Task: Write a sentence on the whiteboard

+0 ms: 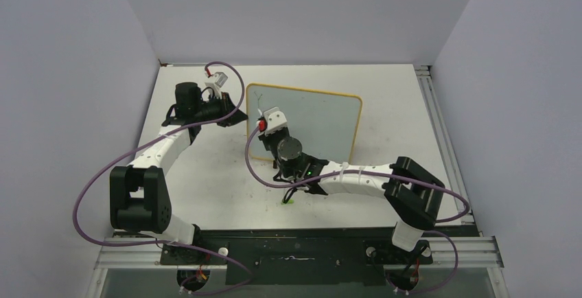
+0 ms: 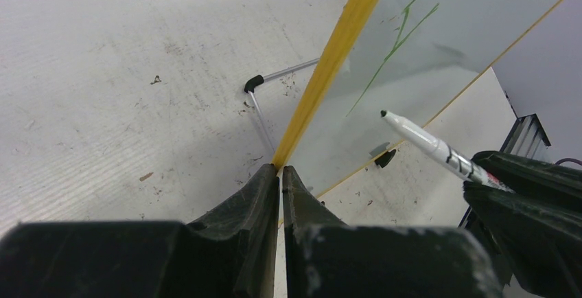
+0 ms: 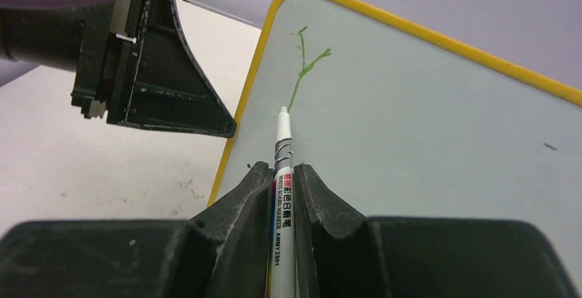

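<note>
The right hand (image 3: 281,171) is gripping a white marker (image 3: 282,133) tightly between its fingers, tip pointing up at the whiteboard (image 3: 425,126), which is standing propped at a tilt near the middle of the surface (image 1: 219,174). The left hand (image 2: 280,172) is pinching the board's yellow frame (image 2: 329,64) at its left edge, apparently steadying it. The sentence (image 3: 302,64) is only just beginning: a single forked green stroke, looking like a "Y", is showing near the board's top left corner, so nearly all the words are waiting to be written. The marker tip is sitting just beside the stroke's lower end, but whether it is touching the board is not showing clearly. In the overhead view the right arm is covering the board's lower left part, and a small green thing (image 1: 288,202) lying by that arm is proving too small to identify.
</note>
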